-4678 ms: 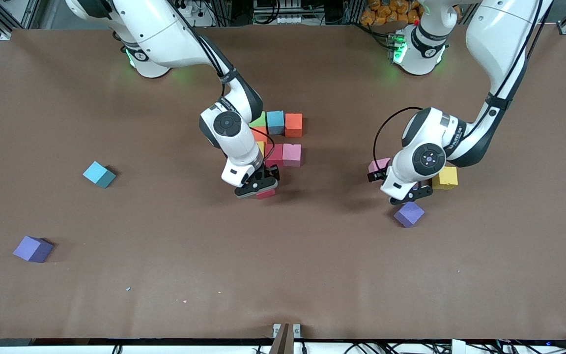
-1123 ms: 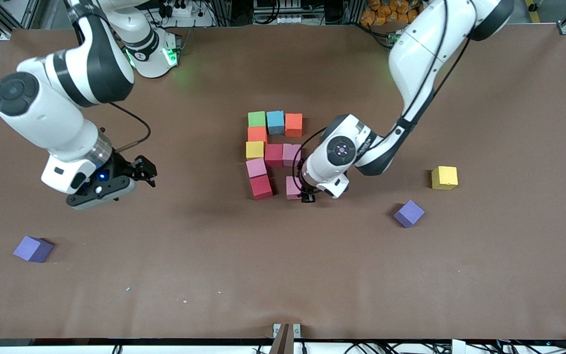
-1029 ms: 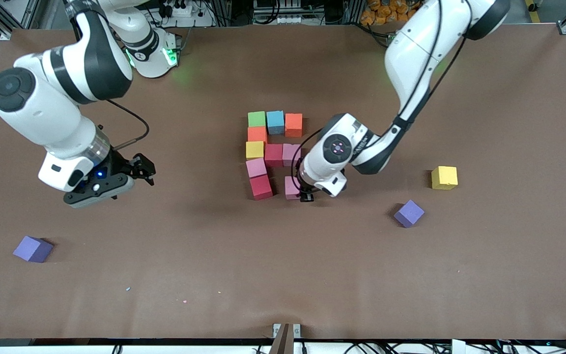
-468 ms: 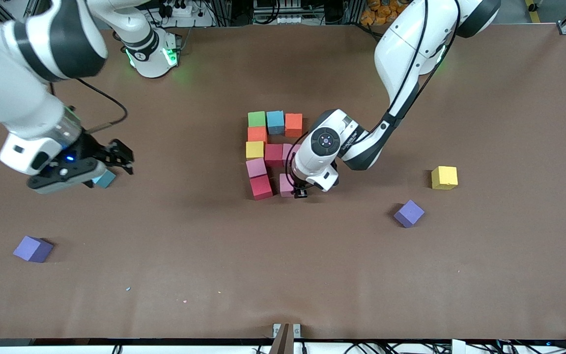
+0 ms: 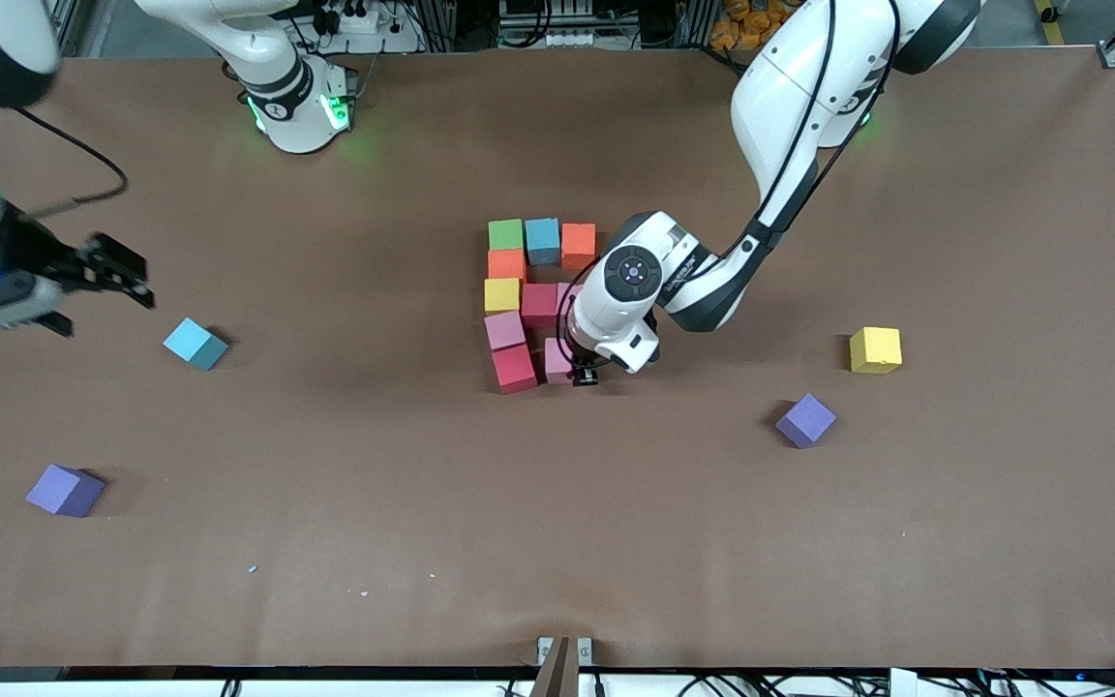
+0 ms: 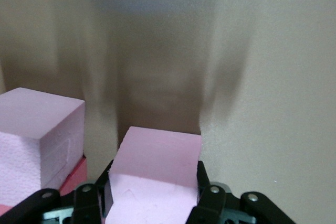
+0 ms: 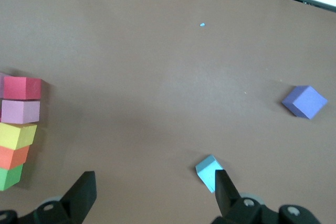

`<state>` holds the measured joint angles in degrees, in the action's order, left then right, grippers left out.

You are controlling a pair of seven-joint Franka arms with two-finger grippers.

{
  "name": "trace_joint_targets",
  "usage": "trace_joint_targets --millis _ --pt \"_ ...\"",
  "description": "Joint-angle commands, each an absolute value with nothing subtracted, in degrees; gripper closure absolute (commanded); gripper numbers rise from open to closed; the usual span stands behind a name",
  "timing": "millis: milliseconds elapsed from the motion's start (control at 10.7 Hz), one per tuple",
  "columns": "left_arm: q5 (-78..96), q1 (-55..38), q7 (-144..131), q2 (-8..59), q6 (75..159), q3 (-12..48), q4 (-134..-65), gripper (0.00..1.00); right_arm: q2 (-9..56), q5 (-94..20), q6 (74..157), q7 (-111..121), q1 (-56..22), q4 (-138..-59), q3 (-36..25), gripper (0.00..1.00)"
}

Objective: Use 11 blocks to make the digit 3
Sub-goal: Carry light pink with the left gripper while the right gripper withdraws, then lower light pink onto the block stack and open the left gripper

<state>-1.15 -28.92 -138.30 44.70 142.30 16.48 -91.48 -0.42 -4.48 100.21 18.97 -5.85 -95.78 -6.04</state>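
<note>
As I watch: my left gripper (image 5: 579,374): clamped on pink block (image 5: 557,360), beside red block (image 5: 515,368).
Right gripper (image 5: 83,290): fingers apart, near light blue block (image 5: 195,344).

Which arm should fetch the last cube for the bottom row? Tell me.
Right. The right gripper hangs open over the table by the light blue cube, while the left gripper is shut on the pink cube beside the red cube.

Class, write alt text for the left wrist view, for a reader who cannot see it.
The left gripper is shut on a pink cube low over the brown table. Beside it sits another pink cube, with a red cube showing at its foot.
</note>
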Motion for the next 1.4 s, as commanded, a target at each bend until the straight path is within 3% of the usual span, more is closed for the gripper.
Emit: trace_joint_targets --millis 0,561,1310 --pt "-0.62 -30.15 -138.52 48.51 143.44 15.91 -87.9 0.92 -6.66 -5.54 98.01 19.69 -4.49 -100.18 -6.24 0.0" --pt "-0.62 -31.11 -138.34 50.53 143.7 15.82 -85.08 0.92 -9.49 -5.45 100.99 19.86 -3.61 -106.78 -6.24 0.0" --pt "-0.7 -33.04 -138.08 51.68 143.79 15.73 -83.41 0.92 -8.88 -4.13 96.86 19.53 -2.64 -104.77 -8.7 0.0"
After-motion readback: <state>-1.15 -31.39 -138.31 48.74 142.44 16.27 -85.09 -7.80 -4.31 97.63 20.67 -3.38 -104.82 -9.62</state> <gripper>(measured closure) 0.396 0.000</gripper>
